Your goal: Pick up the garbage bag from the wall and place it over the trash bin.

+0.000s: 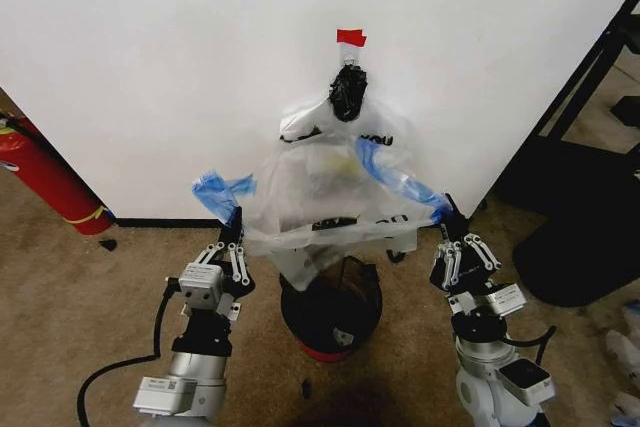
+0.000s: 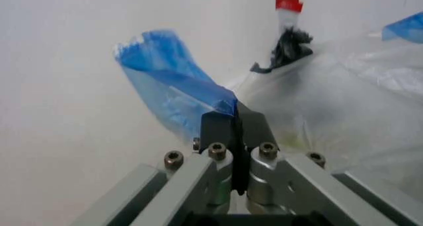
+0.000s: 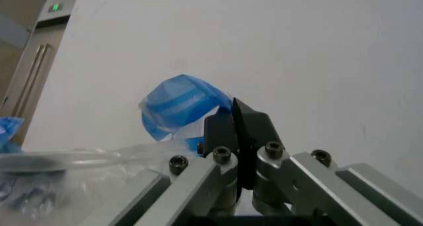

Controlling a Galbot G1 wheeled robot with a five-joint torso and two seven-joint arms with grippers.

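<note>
The see-through garbage bag [image 1: 325,187] is off the white wall [image 1: 150,57], where another bag hangs from a black knot [image 1: 348,90] under a piece of red tape [image 1: 351,37]. The garbage bag's mouth is stretched wide between both grippers, above the black wire-mesh trash bin [image 1: 333,312] with a red base. My left gripper [image 1: 236,217] is shut on the bag's left blue handle [image 2: 175,94]. My right gripper [image 1: 447,209] is shut on the right blue handle [image 3: 182,107]. The bag's lower edge hides part of the bin's rim.
A red fire extinguisher [image 1: 45,177] leans against the wall at the left. A black stand with a dark base [image 1: 580,227] sits at the right. A black cable [image 1: 120,362] runs over the brown carpet by my left arm.
</note>
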